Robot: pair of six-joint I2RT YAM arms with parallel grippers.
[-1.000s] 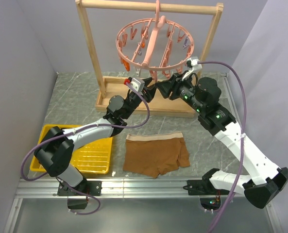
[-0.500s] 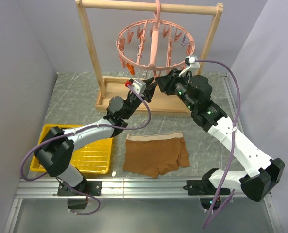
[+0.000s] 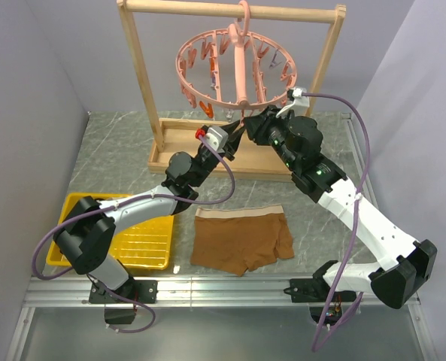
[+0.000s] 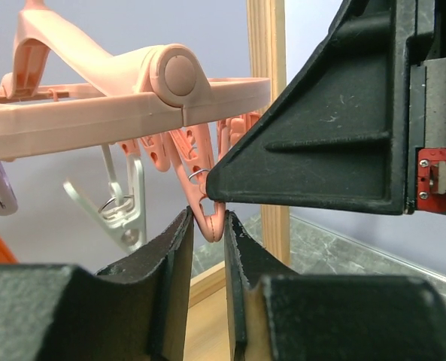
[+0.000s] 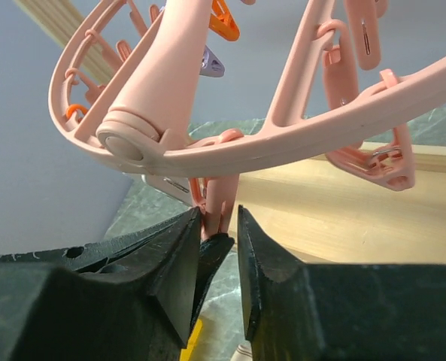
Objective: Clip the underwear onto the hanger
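The underwear [image 3: 241,241] is lying flat on the near part of the surface [image 3: 125,150], between my two arms, with its pale waistband facing the far side. Nothing is touching it, and it is sitting well apart from the hanger [image 3: 238,68]. The hanger is hanging by its hook from the top bar of the rack [image 3: 141,75] at the far side, with its ring tilting and the clips dangling under it.

I am working both arms at one clip [image 4: 205,214] on the near edge of the ring. In the left wrist view, the left gripper [image 4: 207,229] is closing around the clip's lower tip, with its fingers still slightly open. A finger of the right arm is touching the same clip just above, from the right.

In the right wrist view, the right gripper [image 5: 219,218] is sitting with its fingers nearly closed around that clip's stem, just below the ring. I cannot tell whether they are pressing on it.

A tray [image 3: 144,241] is sitting on the surface just left of the underwear.
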